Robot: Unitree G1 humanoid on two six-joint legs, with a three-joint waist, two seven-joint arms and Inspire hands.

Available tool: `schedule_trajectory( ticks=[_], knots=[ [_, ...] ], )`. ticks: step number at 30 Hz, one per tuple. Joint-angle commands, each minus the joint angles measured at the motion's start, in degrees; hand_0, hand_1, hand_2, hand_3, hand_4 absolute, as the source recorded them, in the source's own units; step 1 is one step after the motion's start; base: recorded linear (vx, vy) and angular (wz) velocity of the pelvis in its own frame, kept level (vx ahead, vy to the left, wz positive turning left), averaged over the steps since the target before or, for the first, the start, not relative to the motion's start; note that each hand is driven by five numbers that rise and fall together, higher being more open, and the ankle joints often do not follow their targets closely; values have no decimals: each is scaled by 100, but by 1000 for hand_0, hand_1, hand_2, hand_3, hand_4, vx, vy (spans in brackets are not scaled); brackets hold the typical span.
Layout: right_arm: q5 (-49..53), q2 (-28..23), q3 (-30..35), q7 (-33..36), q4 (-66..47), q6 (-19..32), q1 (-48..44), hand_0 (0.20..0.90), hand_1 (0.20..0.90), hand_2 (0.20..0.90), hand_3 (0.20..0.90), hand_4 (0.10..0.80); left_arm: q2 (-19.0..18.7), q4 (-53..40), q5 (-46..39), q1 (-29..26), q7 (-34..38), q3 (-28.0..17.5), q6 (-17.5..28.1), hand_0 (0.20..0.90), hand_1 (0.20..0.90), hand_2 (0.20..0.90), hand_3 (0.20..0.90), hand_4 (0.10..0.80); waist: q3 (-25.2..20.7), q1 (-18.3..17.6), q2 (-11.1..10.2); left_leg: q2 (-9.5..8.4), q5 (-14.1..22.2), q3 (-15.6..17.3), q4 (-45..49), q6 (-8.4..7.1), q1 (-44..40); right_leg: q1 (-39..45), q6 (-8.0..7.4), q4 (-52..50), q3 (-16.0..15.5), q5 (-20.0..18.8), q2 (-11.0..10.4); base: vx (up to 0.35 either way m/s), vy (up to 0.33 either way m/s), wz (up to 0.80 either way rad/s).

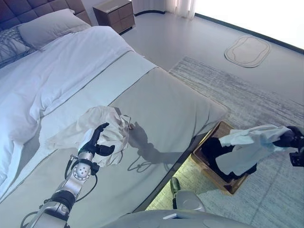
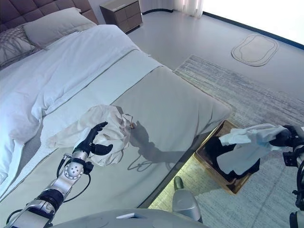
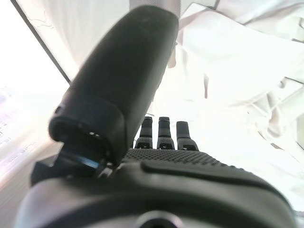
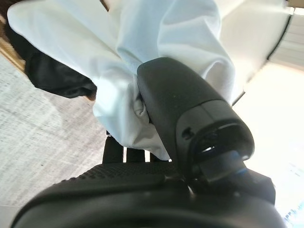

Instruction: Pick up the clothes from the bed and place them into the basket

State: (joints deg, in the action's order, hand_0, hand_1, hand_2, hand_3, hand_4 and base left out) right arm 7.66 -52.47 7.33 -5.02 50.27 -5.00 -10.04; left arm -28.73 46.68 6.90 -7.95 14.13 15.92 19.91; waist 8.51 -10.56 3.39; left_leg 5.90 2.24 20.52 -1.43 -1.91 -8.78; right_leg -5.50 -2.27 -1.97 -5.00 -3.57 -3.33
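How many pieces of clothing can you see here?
3: a cream garment on the bed under the left hand, a white garment in the right hand, dark clothing in the basket. More may be hidden.

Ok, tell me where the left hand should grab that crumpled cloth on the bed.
Take the raised, bunched middle of the crumpled cloth, coming straight down from above. It lies heaped on the flat bed, so folds stand up there to pinch, while its thin edges lie flush. The left hand hovers open over it.

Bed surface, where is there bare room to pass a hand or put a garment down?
The grey cover is bare from the crumpled white garment to the foot corner, and along the near edge. It is covered under the left hand by that garment. The basket holds dark clothing, with the right hand holding a white garment above it.
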Motion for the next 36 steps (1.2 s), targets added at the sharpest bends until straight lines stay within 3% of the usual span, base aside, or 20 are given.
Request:
schedule_trajectory(
  ticks=[1, 19, 26, 28, 31, 36],
  knots=[
    [-347, -265, -17, 621, 315, 232, -872, 900, 900, 900, 900, 800, -359, -98, 70, -417, 227, -58, 295, 900, 900, 900, 900, 800, -241, 108, -260, 47, 427, -103, 626, -75, 240, 361, -284, -372, -64, 509, -193, -19, -10, 5],
    [-320, -245, -89, 735, 345, 284, -942, 900, 900, 900, 900, 800, -335, -263, 64, -436, 221, 2, 235, 900, 900, 900, 900, 800, -173, 127, -192, 42, 376, -114, 538, -108, 224, 380, -280, -287, -83, 477, -193, -7, -2, 2],
    [-146, -162, -272, 683, -228, 318, -1037, 900, 900, 900, 900, 800, -257, -314, 13, -376, 198, -33, 60, 900, 900, 900, 900, 800, -132, 211, -216, 24, 331, -202, 485, -123, 200, 456, -274, -279, -174, 482, -218, -2, -4, 0],
    [-115, -96, -358, 968, -505, 244, -1163, 900, 900, 900, 900, 800, -239, -319, 53, -374, 162, -17, -52, 900, 900, 900, 900, 800, -109, 278, -228, 8, 301, -273, 455, -128, 213, 480, -266, -300, -229, 514, -214, -26, -28, 9],
    [-745, 43, -838, 1432, -859, 104, -1717, 900, 900, 900, 900, 800, -168, -245, 35, -426, 211, 114, -145, 900, 900, 900, 900, 800, -34, 467, -216, -18, 231, -438, 445, -158, 300, 495, -236, -344, -355, 563, -233, -43, -9, 11],
    [-667, 297, -1658, 1432, -1048, -311, -2637, 900, 900, 900, 900, 800, -39, -126, -4, -398, 271, 139, -30, 900, 900, 900, 900, 800, 81, 788, -197, -97, 136, -722, 399, -197, 400, 594, -191, -307, -564, 609, -301, -11, 5, 23]
  ],
)
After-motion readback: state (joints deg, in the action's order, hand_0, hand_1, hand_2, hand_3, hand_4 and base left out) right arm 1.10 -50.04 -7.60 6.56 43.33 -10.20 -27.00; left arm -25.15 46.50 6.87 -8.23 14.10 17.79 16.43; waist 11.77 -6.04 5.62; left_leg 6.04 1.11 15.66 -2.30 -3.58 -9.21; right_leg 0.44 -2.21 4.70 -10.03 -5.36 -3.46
